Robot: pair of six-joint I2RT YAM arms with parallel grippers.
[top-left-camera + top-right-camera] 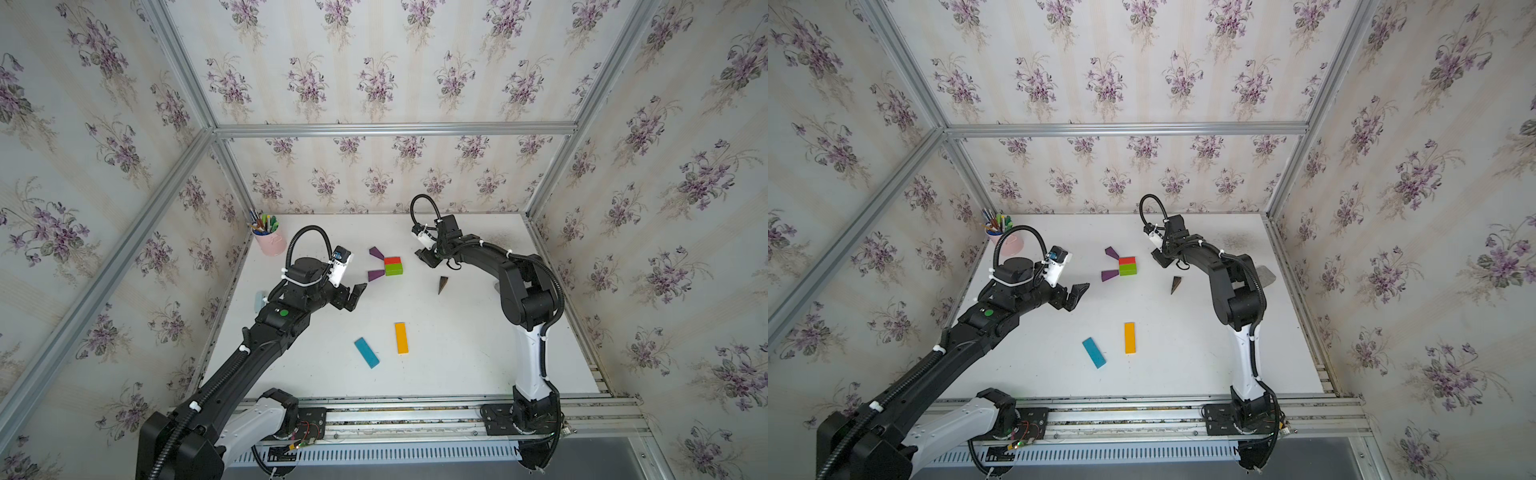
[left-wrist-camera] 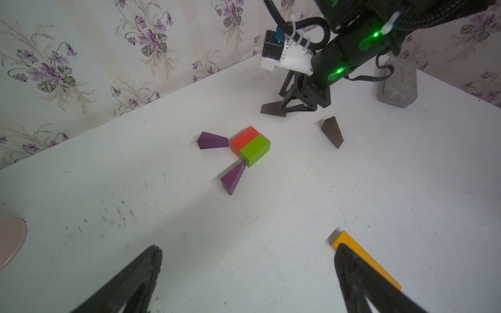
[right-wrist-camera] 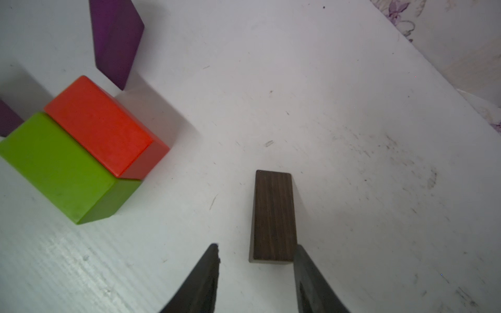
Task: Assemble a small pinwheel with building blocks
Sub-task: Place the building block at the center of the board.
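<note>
1. The right claw (image 3: 256, 245) stands open on the white bench (image 1: 457, 365). A dark brown wooden wedge (image 3: 273, 216) lies flat between its fingers (image 3: 309, 276). One finger sits against the wedge's side and the other stands off, with bench showing in the gap. The wedge's long axis runs straight out of the claw's mouth.
2. Ahead of that claw and off to one side, past a strip of open bench, a red wooden cuboid (image 1: 392, 260) and a green wooden cuboid (image 1: 393, 269) lie touching, long side to long side. Their long axes run across the bench.
3. On the cuboids' side facing the left claw (image 1: 354, 297), one purple wooden wedge (image 1: 376, 252) and the other purple wedge (image 1: 376, 275) fan outward. Their thin ends point at the cuboids and their broad ends face that claw.
4. A second dark brown wedge (image 1: 442, 284) sits well apart from the right claw, toward that arm's base, with its thin tip pointing at the bench's near edge.
5. The left claw is spread wide and grips nothing, its mouth facing the cuboids across open bench.
6. Toward the left claw's base side lie an orange wooden bar (image 1: 401, 338), its long axis running near to far, and a blue wooden bar (image 1: 366, 352), slanted. The two are apart.
7. Wallpapered walls (image 1: 374, 174) close three edges of the bench and a metal rail (image 1: 415, 405) closes the near edge.
8. A pink cup of pens (image 1: 270, 243) stands in the corner behind the left claw. A grey brick (image 2: 397, 81) sits behind the right arm, by the side wall.
</note>
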